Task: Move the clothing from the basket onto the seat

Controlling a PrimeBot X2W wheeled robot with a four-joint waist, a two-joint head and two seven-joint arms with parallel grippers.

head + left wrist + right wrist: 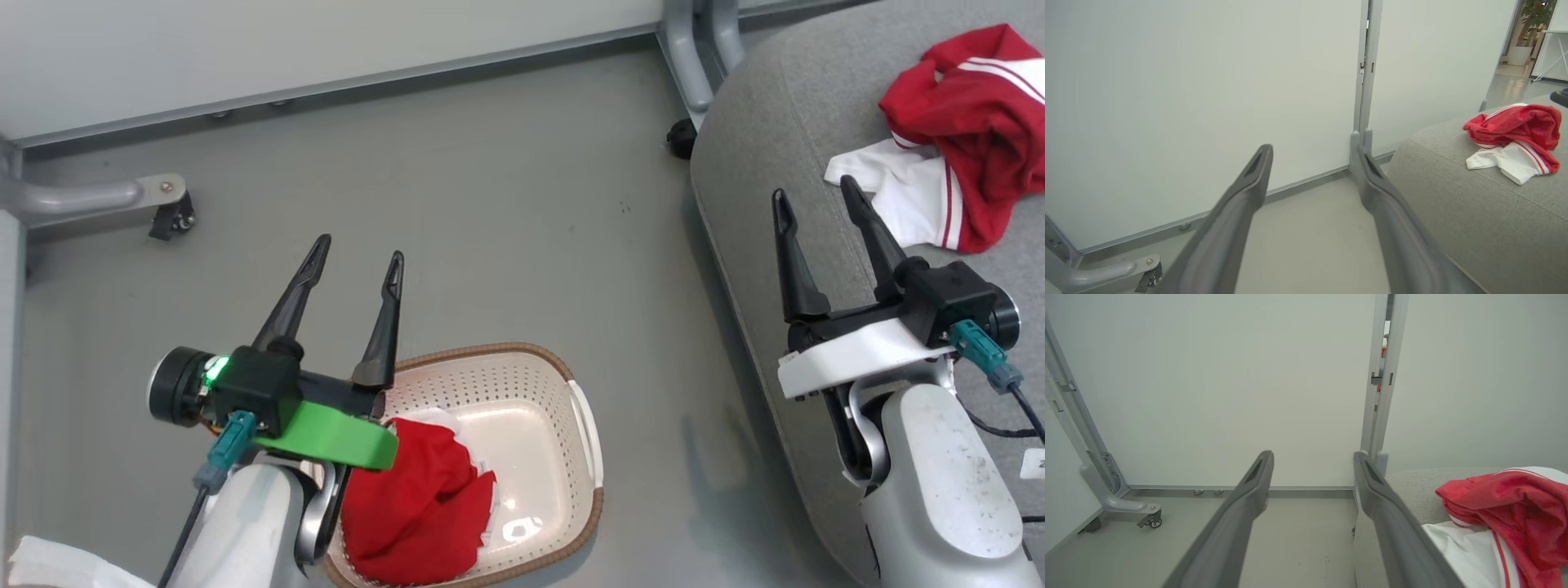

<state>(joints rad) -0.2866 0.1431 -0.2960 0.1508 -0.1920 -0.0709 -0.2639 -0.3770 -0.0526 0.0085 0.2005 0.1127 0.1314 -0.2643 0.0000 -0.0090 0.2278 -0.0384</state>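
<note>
Claws: left claw (361,247) and right claw (815,188) both spread wide, holding nothing | Clothes: red garment (416,506) lay in the basket (490,353) below the left claw; second garment (971,122) on the seat (759,163) | Risk: a shallow pinch might drop fabric on the floor (490,204), or drag the light basket.
</note>
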